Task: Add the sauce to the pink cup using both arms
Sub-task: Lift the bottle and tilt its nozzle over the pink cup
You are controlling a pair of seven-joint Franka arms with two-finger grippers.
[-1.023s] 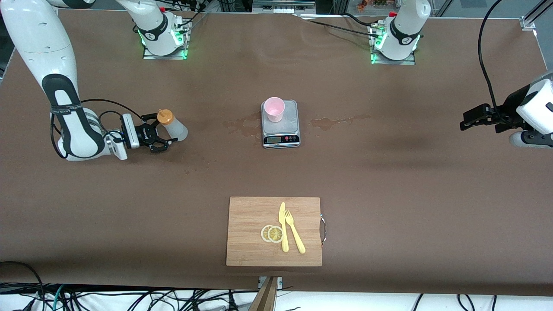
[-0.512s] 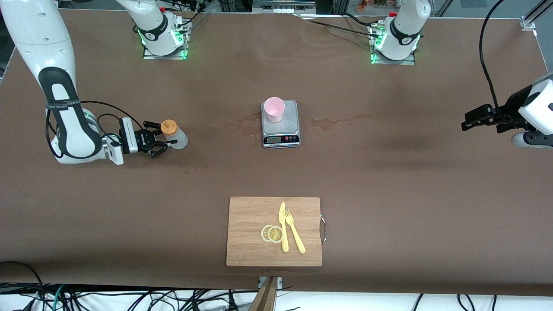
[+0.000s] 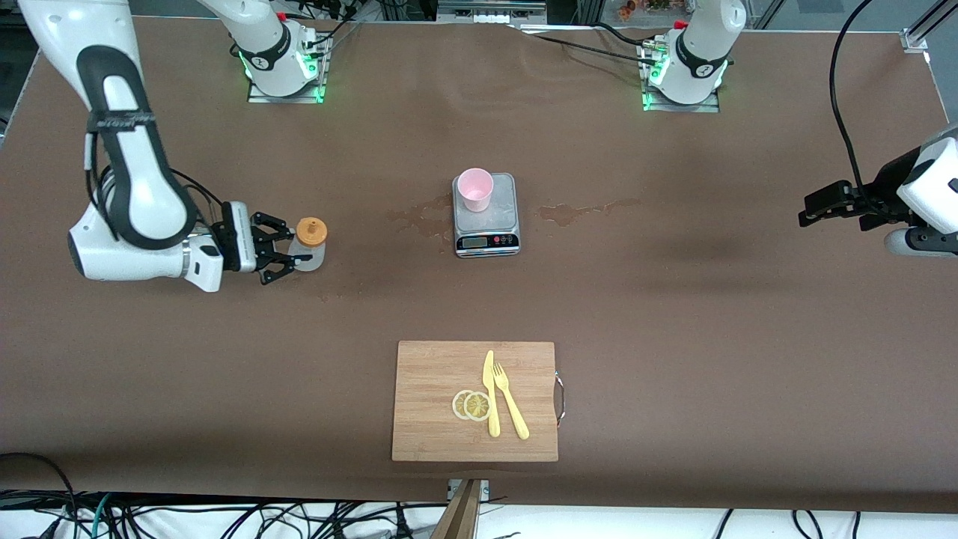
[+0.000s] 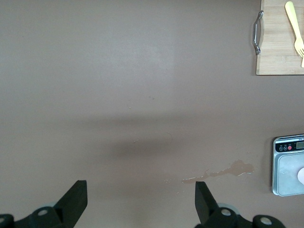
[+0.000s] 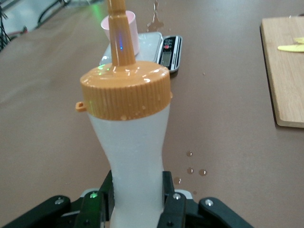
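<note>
The sauce bottle [image 3: 309, 245], translucent with an orange nozzle cap, is held tilted in the air at the right arm's end of the table. My right gripper [image 3: 297, 248] is shut on its body. In the right wrist view the bottle [image 5: 135, 137] fills the middle, pinched at its waist by the right gripper [image 5: 137, 192]. The pink cup [image 3: 475, 189] stands on the grey scale [image 3: 486, 224] mid-table, and the right wrist view shows the cup [image 5: 131, 29] past the nozzle. My left gripper [image 3: 812, 210] hangs open over the left arm's end of the table, with nothing between its fingers [image 4: 75, 199].
A wooden cutting board [image 3: 419, 404] with a yellow knife [image 3: 490, 397], a fork [image 3: 511, 408] and lemon slices [image 3: 471, 405] lies nearer the front camera than the scale. Wet stains [image 3: 576, 213] mark the cloth on both sides of the scale.
The right gripper has closed on the bottle. The bottle has gone from standing upright to tilted in the air and shifted slightly toward the scale. The left arm has not moved.
</note>
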